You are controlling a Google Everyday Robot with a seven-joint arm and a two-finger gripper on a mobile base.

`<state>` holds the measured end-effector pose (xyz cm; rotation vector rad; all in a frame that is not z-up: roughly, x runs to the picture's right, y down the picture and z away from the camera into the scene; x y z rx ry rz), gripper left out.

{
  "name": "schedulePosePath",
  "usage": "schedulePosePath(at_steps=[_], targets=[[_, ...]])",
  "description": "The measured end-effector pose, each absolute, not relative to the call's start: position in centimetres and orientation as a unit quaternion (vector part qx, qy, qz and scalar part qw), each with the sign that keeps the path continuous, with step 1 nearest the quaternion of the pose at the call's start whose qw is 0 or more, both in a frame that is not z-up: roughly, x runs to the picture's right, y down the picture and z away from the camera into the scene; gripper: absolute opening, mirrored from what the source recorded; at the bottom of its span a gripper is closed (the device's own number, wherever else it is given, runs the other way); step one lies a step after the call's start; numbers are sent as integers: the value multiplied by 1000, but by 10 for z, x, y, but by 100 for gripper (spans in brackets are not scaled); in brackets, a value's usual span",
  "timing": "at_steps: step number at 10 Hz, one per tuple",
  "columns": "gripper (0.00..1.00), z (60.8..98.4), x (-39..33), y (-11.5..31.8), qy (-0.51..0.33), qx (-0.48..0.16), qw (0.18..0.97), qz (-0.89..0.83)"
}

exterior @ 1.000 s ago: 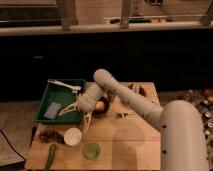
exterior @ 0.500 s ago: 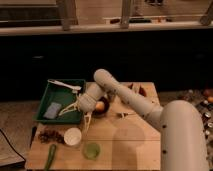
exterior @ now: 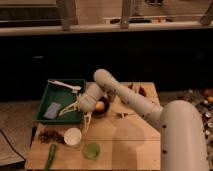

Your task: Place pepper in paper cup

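Gripper (exterior: 80,111) unmoved above the green tray's (exterior: 44,102) edge, jaws spread, pepper (exterior: 51,155) and paper cup (exterior: 73,136) as before.

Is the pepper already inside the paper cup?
No. The pepper lies on the table, left-below the paper cup; gripper is above the cup.

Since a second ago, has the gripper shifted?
No. The gripper hangs over the green tray's front right corner as before, above the paper cup.
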<state>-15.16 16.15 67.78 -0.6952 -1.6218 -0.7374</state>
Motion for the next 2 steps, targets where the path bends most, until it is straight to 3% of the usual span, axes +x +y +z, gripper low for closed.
schedulePosePath(at_steps=[2], targets=[[80,677,-152,161,-693,-297,577,-316]])
